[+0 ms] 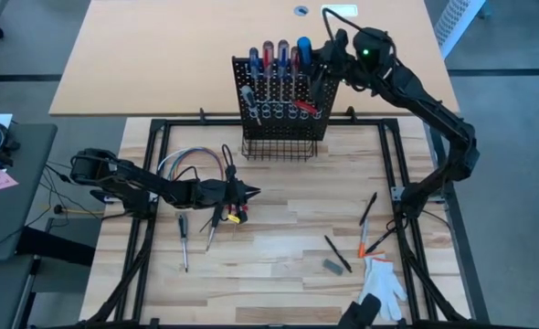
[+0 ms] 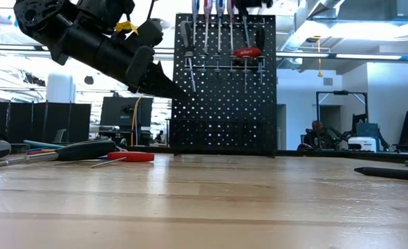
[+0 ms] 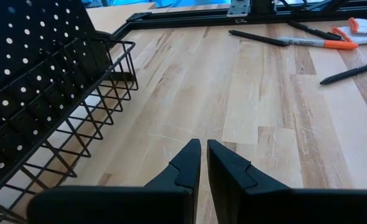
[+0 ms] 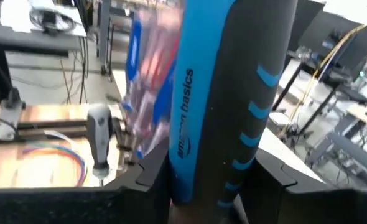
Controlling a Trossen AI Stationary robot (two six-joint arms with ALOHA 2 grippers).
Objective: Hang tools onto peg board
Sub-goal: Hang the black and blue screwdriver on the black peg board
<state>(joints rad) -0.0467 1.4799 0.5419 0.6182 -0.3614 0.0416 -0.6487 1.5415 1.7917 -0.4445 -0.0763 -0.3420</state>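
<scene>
The black peg board [image 1: 283,96] stands upright at the table's far middle, with several screwdrivers hanging in its rings and a wire basket [image 1: 281,146] at its base. My right gripper [image 1: 327,57] is at the board's top right end, opening around a blue-and-black screwdriver [image 1: 303,46]. My left gripper [image 1: 249,192] hovers shut and empty over the table's left middle, also seen in its wrist view [image 3: 203,158]. Loose screwdrivers [image 1: 213,227] lie flat on the table just near of it. My right gripper has the screwdriver's blue-and-black handle [image 4: 227,106] between its two fingers [image 4: 149,177], which lie across the handle. It comes level from the table's right. The handle stands upright beside the other handles at the board's top. The gripper hides the shaft's lower end.
A loop of coloured wires [image 1: 192,163] lies at the left. A red-handled tool [image 2: 131,156] lies near my left gripper. Dark slim tools [image 1: 337,254], an orange marker [image 1: 360,254] and a white glove [image 1: 384,279] lie at the right near corner. A black frame [image 1: 393,164] borders the table.
</scene>
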